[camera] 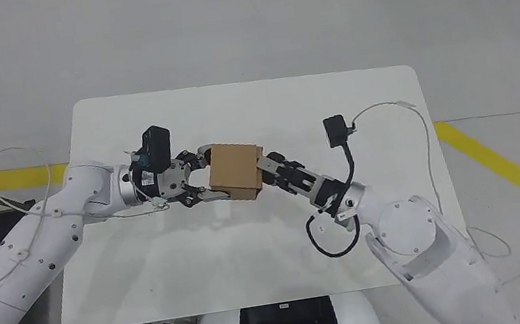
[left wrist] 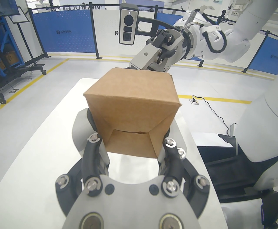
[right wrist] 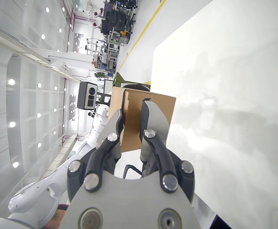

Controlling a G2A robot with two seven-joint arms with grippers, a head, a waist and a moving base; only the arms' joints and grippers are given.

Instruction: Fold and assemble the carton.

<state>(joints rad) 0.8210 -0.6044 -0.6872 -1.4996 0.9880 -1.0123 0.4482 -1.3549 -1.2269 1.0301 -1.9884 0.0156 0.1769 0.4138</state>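
A brand word w/ a small logo, in black, is printed on the blue fence panel (left wrist: 63,32) well behind the carton (left wrist: 130,104); it is left unquoted. Bigger dark letters are seen on the white surface (left wrist: 82,7) above that panel, behind the carton. A small dark logo mark is carried by the white panel (left wrist: 106,43) next to the blue one. Marks on the white cable tag (left wrist: 215,27) beyond the carton are too small to be read.
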